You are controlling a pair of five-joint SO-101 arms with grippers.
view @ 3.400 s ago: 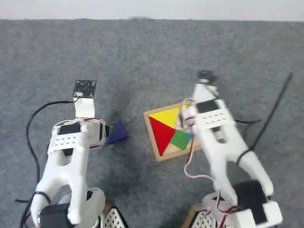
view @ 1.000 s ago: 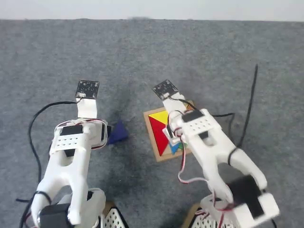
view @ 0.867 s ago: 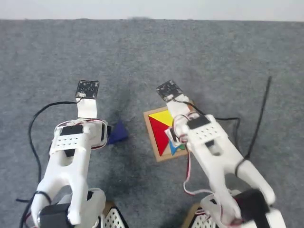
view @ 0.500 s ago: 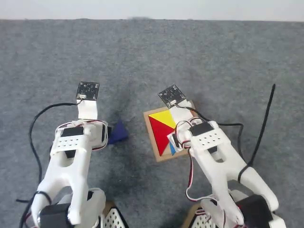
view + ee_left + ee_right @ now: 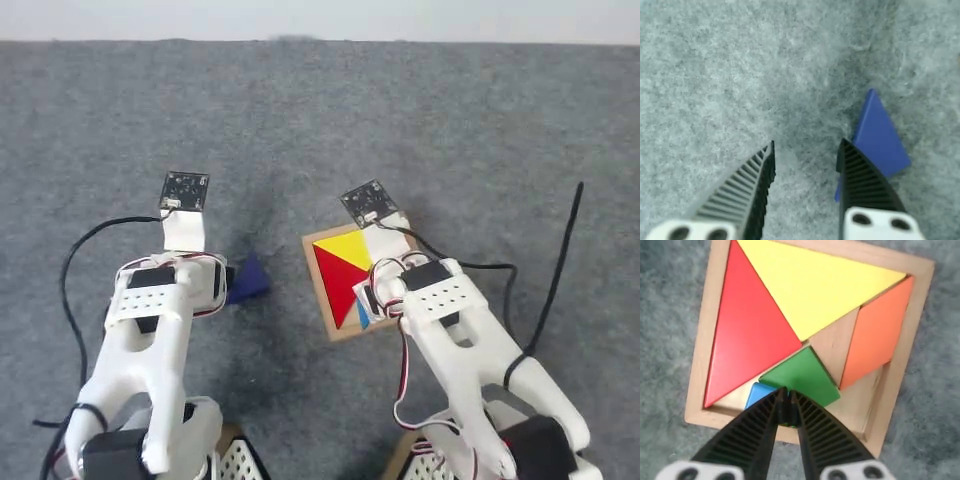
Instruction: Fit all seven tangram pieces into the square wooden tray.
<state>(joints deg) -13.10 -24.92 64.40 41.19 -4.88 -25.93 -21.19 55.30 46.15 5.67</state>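
While the left gripper [image 5: 805, 150] stood open and empty, the dark blue triangle [image 5: 879, 137] lay just outside 1 finger.
The right gripper [image 5: 786, 392] was pinched shut on nothing, tips over the green square [image 5: 800, 375] in the wooden tray [image 5: 701, 365], beside the red triangle [image 5: 747, 335], yellow triangle [image 5: 815, 285] and orange piece [image 5: 877, 330].

tray [image 5: 903, 360]: holds yellow triangle [image 5: 815, 285], red triangle [image 5: 745, 330], orange piece [image 5: 875, 335], green square [image 5: 800, 377], light-blue piece [image 5: 756, 394] | dark-blue triangle [image 5: 877, 137]: flat, outside tray

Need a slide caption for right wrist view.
Right gripper, shut, over the green piece in the wooden tray, near the red triangle, yellow triangle and orange piece.
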